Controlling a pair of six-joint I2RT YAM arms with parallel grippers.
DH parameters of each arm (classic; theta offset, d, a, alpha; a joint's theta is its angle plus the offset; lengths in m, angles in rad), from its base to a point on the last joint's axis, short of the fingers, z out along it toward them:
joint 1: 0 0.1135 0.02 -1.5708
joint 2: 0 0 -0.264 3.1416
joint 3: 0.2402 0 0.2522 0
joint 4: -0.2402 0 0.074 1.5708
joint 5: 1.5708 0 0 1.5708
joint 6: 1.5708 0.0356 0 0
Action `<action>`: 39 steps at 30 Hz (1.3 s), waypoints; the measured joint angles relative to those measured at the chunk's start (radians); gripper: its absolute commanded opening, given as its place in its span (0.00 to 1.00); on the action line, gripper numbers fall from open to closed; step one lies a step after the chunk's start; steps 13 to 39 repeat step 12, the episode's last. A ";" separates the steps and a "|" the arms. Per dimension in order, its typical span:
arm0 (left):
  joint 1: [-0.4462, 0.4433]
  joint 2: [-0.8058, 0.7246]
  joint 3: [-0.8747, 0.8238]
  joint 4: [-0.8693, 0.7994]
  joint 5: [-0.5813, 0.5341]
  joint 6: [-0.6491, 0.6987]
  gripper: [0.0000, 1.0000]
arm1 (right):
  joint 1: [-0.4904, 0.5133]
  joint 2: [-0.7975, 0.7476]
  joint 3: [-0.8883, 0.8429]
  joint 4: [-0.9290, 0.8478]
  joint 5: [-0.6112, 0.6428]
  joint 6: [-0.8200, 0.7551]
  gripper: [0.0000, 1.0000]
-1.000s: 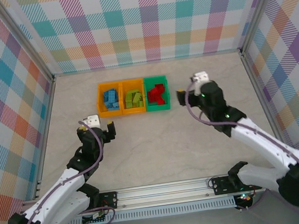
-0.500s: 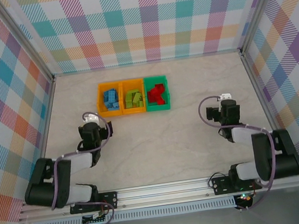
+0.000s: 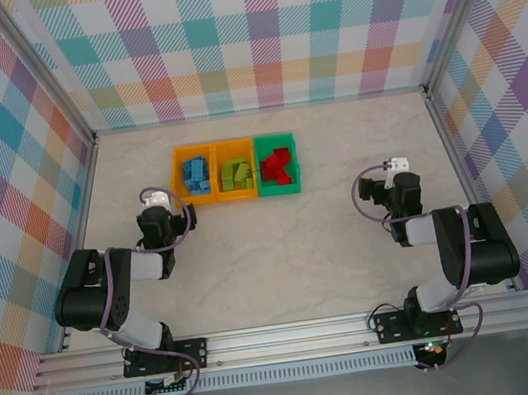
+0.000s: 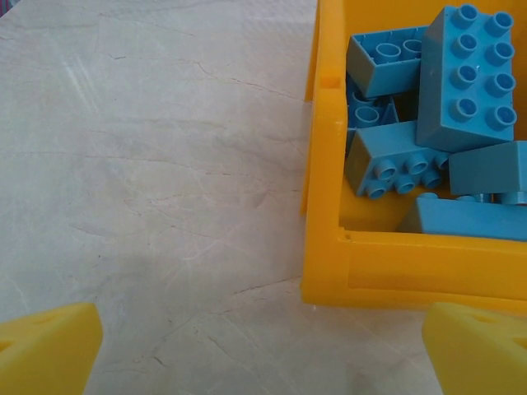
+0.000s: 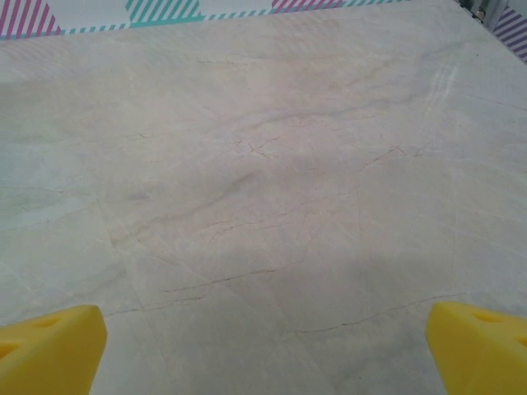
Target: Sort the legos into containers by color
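Three containers stand in a row at the back middle. The left orange bin (image 3: 177, 177) holds blue legos (image 3: 196, 174), the middle orange bin (image 3: 238, 196) holds lime green legos (image 3: 235, 174), and the green bin (image 3: 280, 192) holds red legos (image 3: 277, 164). My left gripper (image 3: 163, 217) is open and empty just short of the left bin's near left corner (image 4: 329, 271), where the blue legos (image 4: 461, 82) lie piled inside. My right gripper (image 3: 388, 185) is open and empty over bare table, well right of the bins. Its yellow fingertips (image 5: 49, 346) stand wide apart.
Checked walls close in the marble table (image 3: 281, 253) at the back and both sides. A metal rail (image 3: 290, 334) runs along the near edge, with both arms folded back close to it.
Both arms have folded back toward their bases. The right gripper has left the spot beside the green bin and moved right and nearer. Both grippers stayed open.
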 measured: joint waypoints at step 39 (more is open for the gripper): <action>0.000 0.000 0.000 0.000 0.000 -0.003 1.00 | 0.000 0.000 0.000 0.008 0.000 0.002 1.00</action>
